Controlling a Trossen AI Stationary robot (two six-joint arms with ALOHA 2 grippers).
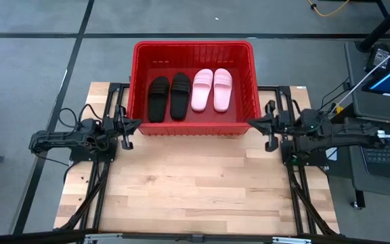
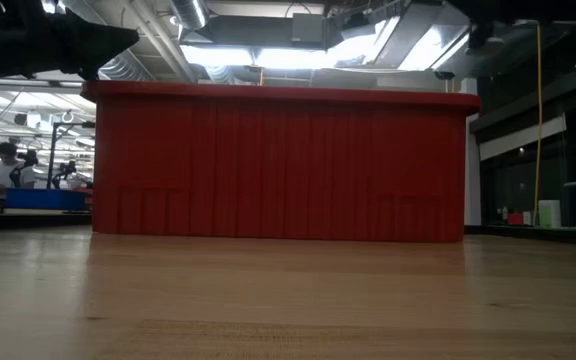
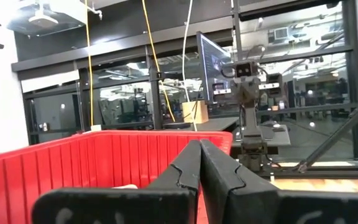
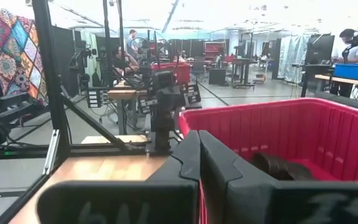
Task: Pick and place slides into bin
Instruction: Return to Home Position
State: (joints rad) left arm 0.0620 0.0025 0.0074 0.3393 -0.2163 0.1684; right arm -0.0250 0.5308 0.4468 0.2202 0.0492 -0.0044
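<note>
In red bin (image 1: 193, 45), upper centre of high view: black slides (image 1: 180, 96) at left, pink slides (image 1: 202, 89) at right, flat, side by side. The left gripper (image 1: 137, 123) and right gripper (image 1: 251, 123) flank the bin's near corners, fingers pressed together, holding nothing.

Risk: fingertips sit close to the bin walls. A retreat that swings inward could nudge the bin across the surface (image 1: 202, 183).

In the low view, mid-frame, the wall of the bin (image 2: 278, 165) hides all four slides (image 1: 180, 96). In the right wrist view the fingers (image 4: 188, 158) cover all but part of one black slide (image 4: 278, 167).
</note>
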